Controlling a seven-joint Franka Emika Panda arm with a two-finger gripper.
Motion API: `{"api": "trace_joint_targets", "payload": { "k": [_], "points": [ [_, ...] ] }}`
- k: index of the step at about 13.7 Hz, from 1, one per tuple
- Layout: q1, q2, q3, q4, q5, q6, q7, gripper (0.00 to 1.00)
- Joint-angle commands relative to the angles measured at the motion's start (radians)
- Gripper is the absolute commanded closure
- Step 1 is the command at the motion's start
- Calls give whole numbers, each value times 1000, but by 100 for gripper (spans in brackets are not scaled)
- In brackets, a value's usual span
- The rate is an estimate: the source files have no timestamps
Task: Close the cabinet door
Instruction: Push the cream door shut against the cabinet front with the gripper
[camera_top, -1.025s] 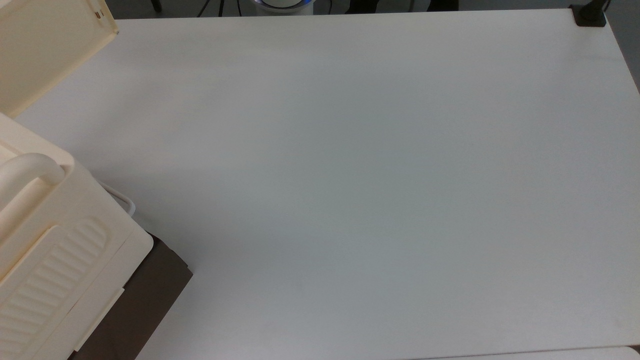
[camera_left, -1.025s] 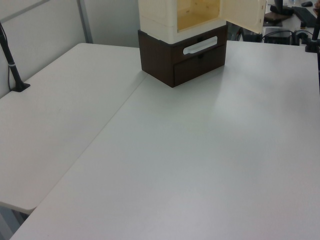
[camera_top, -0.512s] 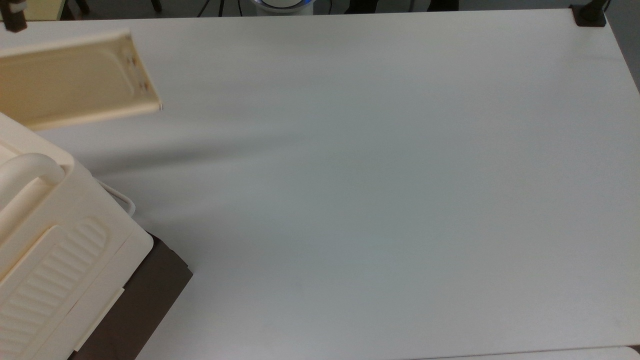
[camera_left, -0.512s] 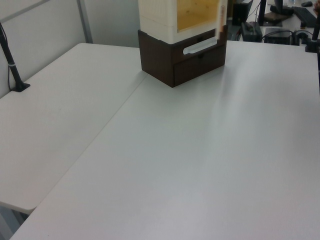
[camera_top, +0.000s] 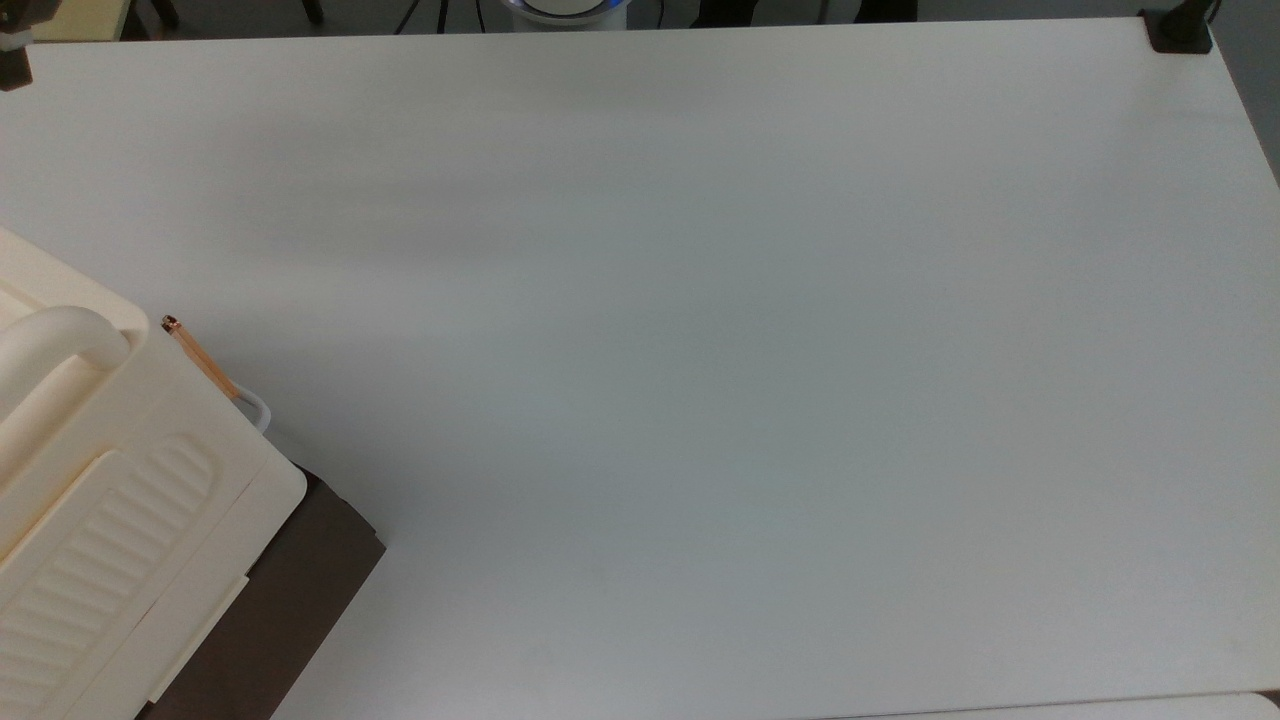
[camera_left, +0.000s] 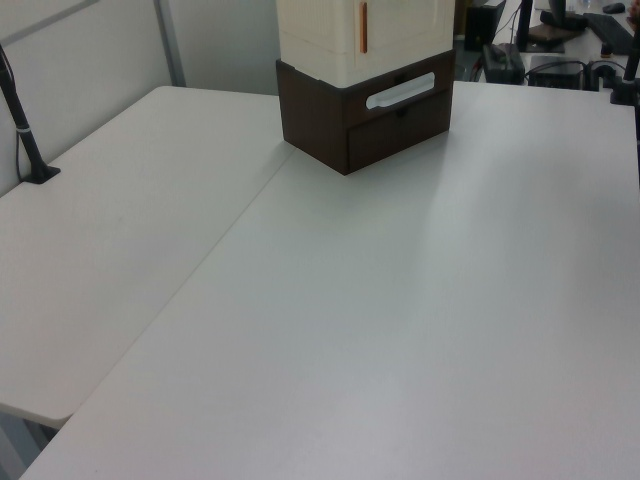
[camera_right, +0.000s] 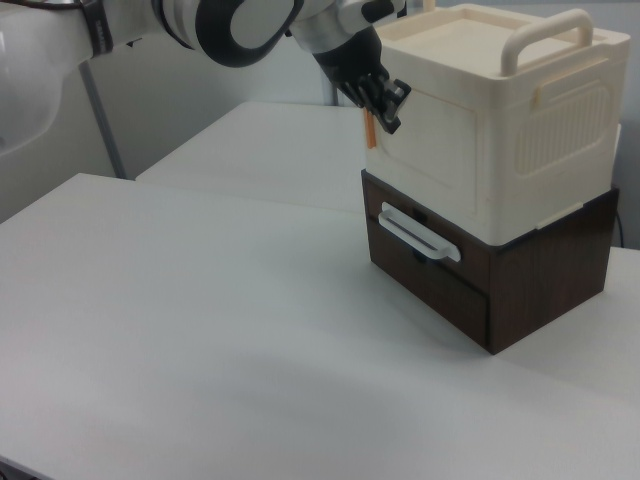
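The cabinet stands on the white table, at about one o'clock in the right view, a cream box on a dark brown base with a drawer. Its door lies flat against the front, flush with the frame, so I judge the task as good as done. In the left view the door fills the cream front, at twelve o'clock in the frame, with an orange handle upright along one edge.

The gripper is clear of the door, out in front of it, at about nine o'clock from the cabinet in the right view. Whether its fingers are parted or closed I cannot tell.

In the top view the cabinet is at eight o'clock.
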Motion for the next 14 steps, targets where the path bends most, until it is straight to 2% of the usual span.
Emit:
{"api": "trace_joint_targets", "payload": {
  "k": [1, 3, 4, 7, 14],
  "points": [
    [8, 11, -6, -21, 15, 32, 14, 100],
    [14, 28, 1, -27, 20, 152, 19, 100],
    [13, 42, 20, -29, 21, 218, 22, 100],
    [13, 79, 28, -29, 18, 306, 23, 100],
    [10, 105, 28, -29, 17, 349, 14, 100]
  ]
}}
